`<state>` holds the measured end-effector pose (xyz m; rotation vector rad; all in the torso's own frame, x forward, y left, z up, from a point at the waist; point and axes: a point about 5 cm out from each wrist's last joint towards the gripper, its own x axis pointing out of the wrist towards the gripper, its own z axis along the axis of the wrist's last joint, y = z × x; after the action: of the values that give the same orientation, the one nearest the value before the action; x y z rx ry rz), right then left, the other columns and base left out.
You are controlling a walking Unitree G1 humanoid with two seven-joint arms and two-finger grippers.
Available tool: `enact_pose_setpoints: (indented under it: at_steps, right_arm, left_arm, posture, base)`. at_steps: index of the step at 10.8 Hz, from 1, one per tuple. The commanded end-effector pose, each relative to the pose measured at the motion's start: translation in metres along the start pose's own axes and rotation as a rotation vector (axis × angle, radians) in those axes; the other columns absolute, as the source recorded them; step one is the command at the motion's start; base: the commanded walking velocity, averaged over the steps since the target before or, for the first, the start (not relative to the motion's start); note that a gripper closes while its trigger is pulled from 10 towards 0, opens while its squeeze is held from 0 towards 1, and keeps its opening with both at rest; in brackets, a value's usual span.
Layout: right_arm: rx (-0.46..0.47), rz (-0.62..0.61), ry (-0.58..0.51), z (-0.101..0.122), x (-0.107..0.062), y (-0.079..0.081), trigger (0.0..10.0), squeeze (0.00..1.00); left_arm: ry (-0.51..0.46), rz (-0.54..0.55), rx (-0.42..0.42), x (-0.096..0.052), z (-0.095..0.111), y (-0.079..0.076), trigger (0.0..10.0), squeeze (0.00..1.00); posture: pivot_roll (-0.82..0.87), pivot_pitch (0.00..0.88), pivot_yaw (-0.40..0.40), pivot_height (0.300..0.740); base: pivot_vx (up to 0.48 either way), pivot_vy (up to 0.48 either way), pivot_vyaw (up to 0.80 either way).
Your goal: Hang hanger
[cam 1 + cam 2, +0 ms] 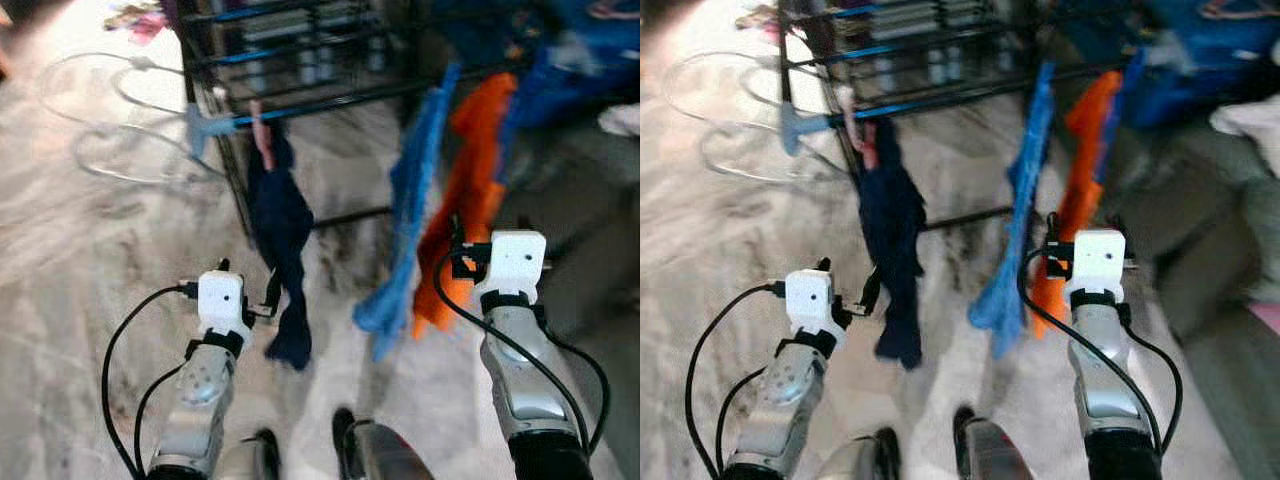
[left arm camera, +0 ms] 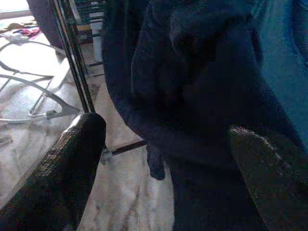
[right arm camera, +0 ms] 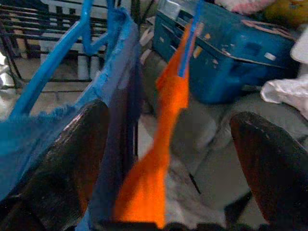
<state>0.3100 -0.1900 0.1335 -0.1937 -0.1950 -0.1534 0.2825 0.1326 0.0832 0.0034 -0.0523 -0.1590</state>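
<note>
In front of the black wire drying rack [image 1: 300,60], the left end effector [image 2: 163,159] is raised with its two black fingers [image 2: 62,168] spread apart, and a dark navy cloth [image 1: 285,250] hangs just ahead of the gap between them; whether a finger touches the cloth cannot be told. That navy cloth hangs from a pink hanger [image 1: 215,125] hooked on the rack's near rail. The right end effector [image 3: 168,163] is also raised with its fingers [image 3: 72,159] wide apart, nothing clamped between them. An orange cloth [image 1: 465,190] hangs down right before the right end effector, hung on a blue hanger [image 3: 188,43], and a light blue cloth [image 1: 410,220] on a blue hanger [image 3: 57,62] hangs just beside it, nearer the navy one. Behind the orange cloth stands a blue box [image 3: 231,53], with a white cloth [image 3: 284,91] near it. On the pale marble floor [image 1: 80,260], to the robot's left of the rack, stands a white tubular frame [image 1: 120,110], well apart from both end effectors. The head views are blurred.
</note>
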Motion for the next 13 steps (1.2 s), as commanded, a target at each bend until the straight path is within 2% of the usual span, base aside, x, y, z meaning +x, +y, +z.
enact_pose_setpoints:
  at_steps: [1,3,5,7,9,12,13]
  right_arm:
    - [0.010,0.021,0.012,-0.003,-0.002,0.003,10.0,0.00]
    - [-0.004,0.088,-0.019,0.003,-0.001,0.011,10.0,0.00]
    - [0.012,0.156,-0.051,0.013,0.008,0.021,10.0,0.00]
    - [0.025,0.172,-0.053,0.014,0.011,0.026,10.0,0.00]
    - [0.029,0.182,-0.044,0.011,0.008,0.029,10.0,0.00]
    - [-0.021,0.096,-0.062,0.016,0.014,0.022,10.0,0.00]
    - [-0.068,0.033,-0.070,0.016,0.014,0.014,10.0,0.00]
  left_arm:
    - [0.019,0.021,-0.001,-0.006,-0.005,0.005,10.0,0.00]
    - [0.024,0.021,0.011,-0.006,-0.006,0.006,10.0,0.00]
    - [0.023,0.015,0.015,-0.005,-0.006,0.006,10.0,0.00]
    - [-0.001,-0.009,0.042,-0.005,-0.003,0.005,10.0,0.00]
    - [0.026,0.010,0.031,-0.006,-0.007,0.007,10.0,0.00]
    - [0.019,-0.004,0.023,-0.006,-0.007,0.003,10.0,0.00]
    - [0.016,-0.007,0.018,-0.006,-0.007,0.003,10.0,0.00]
  posture:
    - [-0.16,0.272,0.033,0.740]
    - [-0.16,0.276,0.037,0.740]
    - [-0.17,0.279,0.041,0.740]
    - [-0.16,0.280,0.039,0.740]
    - [-0.16,0.280,0.039,0.740]
    - [-0.16,0.282,0.037,0.740]
    - [-0.16,0.282,0.035,0.740]
  base:
    - [0.000,0.000,0.00]
    - [0.000,0.000,0.00]
    - [0.000,0.000,0.55]
    - [0.156,0.257,0.32]
    - [0.146,0.131,0.00]
    - [0.000,0.000,0.00]
    - [0.000,0.000,0.00]
